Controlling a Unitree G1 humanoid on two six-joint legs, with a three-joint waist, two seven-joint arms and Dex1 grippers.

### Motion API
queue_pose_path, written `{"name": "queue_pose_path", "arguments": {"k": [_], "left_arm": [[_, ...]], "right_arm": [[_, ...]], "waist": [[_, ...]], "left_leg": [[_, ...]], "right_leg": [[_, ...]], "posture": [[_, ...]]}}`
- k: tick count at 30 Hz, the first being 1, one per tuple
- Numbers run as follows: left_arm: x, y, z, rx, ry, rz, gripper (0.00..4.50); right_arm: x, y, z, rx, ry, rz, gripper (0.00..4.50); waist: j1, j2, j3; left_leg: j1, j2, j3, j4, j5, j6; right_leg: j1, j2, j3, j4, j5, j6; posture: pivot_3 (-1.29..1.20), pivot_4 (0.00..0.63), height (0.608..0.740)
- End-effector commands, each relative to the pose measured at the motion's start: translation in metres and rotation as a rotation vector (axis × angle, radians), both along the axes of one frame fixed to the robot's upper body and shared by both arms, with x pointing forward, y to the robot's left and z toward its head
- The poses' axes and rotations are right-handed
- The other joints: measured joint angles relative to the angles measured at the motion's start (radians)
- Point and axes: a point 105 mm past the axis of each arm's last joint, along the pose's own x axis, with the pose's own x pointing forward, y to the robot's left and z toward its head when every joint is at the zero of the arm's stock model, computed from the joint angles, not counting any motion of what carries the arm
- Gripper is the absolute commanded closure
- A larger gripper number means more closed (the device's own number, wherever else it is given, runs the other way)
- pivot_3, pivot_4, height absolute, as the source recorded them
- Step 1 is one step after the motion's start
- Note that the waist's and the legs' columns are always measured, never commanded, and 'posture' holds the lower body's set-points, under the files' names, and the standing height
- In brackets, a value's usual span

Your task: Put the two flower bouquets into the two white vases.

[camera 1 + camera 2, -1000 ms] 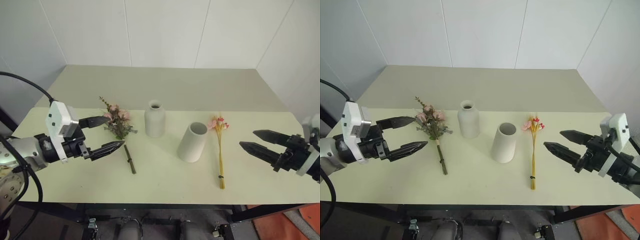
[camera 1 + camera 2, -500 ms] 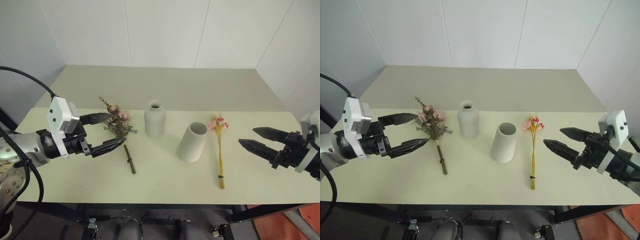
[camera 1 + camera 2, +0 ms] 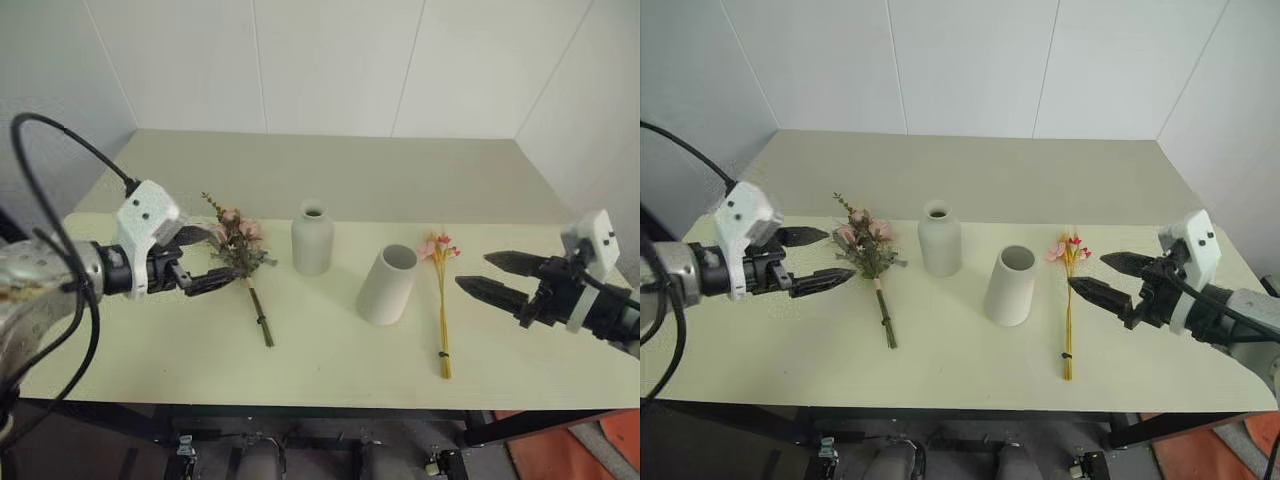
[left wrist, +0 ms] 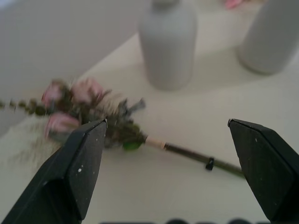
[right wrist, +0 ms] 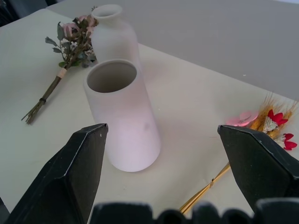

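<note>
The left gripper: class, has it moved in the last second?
Yes. The left gripper has closed in on the rose bouquet, jaws open.

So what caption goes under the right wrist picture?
Open right gripper faces the white cylinder vase, straw bouquet beside it.

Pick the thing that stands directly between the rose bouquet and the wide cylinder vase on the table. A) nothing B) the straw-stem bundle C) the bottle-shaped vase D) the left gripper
C: the bottle-shaped vase stands upright between the rose bouquet and the wide cylinder vase, while the straw-stem bundle lies beyond the cylinder.
</note>
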Motion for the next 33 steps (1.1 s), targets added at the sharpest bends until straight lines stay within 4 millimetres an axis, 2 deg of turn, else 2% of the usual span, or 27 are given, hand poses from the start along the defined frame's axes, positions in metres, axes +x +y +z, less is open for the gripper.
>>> {"name": "queue_pose_path", "arguments": {"k": [1,8,12,18,21,23,33], "left_arm": [[0.012,0.000,-0.011,0.007,0.149,0.134,0.00],[0.033,-0.020,-0.042,-0.023,0.359,0.238,0.00],[0.047,-0.020,-0.066,0.008,0.409,0.358,0.00],[0.061,-0.049,-0.069,-0.077,0.435,0.377,0.00],[0.068,-0.060,-0.078,-0.053,0.446,0.424,0.63],[0.071,-0.064,-0.080,-0.060,0.459,0.444,1.20],[0.073,-0.039,-0.088,-0.081,0.487,0.575,4.19]], "right_arm": [[-0.004,0.002,0.024,-0.025,-0.103,0.049,0.03],[-0.005,-0.004,0.035,-0.069,-0.148,0.100,0.03],[-0.004,-0.009,0.040,-0.086,-0.165,0.103,0.03],[-0.004,-0.011,0.041,-0.091,-0.174,0.103,0.03],[-0.004,-0.010,0.040,-0.086,-0.175,0.109,0.00],[-0.005,-0.009,0.039,-0.086,-0.175,0.112,0.00],[-0.007,-0.011,0.041,-0.076,-0.177,0.121,0.00]], "waist": [[0.002,0.000,0.000],[-0.011,-0.001,0.000],[-0.014,-0.001,0.000],[-0.011,-0.001,0.001],[-0.007,-0.001,0.000],[-0.005,-0.001,0.000],[-0.012,-0.001,0.000]], "left_leg": [[0.000,0.000,0.000,0.000,0.000,0.000],[-0.002,-0.001,-0.001,0.000,0.000,0.000],[-0.001,-0.001,-0.001,0.000,0.000,0.000],[-0.002,-0.002,-0.002,0.000,0.000,0.000],[-0.002,-0.003,-0.002,0.000,0.000,0.000],[-0.002,-0.003,-0.002,0.000,0.000,0.000],[-0.001,-0.003,-0.002,0.000,0.000,0.000]], "right_leg": [[0.000,0.000,0.000,0.000,0.000,0.001],[-0.001,0.000,0.000,0.000,0.001,0.002],[-0.001,0.000,0.000,0.001,0.001,0.002],[-0.001,0.000,0.000,0.001,0.001,0.002],[0.000,-0.001,0.000,0.001,0.001,0.002],[0.000,-0.001,0.000,0.001,0.001,0.002],[0.000,-0.001,0.001,0.002,0.002,0.001]], "posture": [[0.00,0.150,0.740],[0.00,0.150,0.740],[0.00,0.150,0.740],[0.00,0.150,0.740],[0.00,0.150,0.740],[0.00,0.150,0.740],[0.00,0.150,0.740]]}}
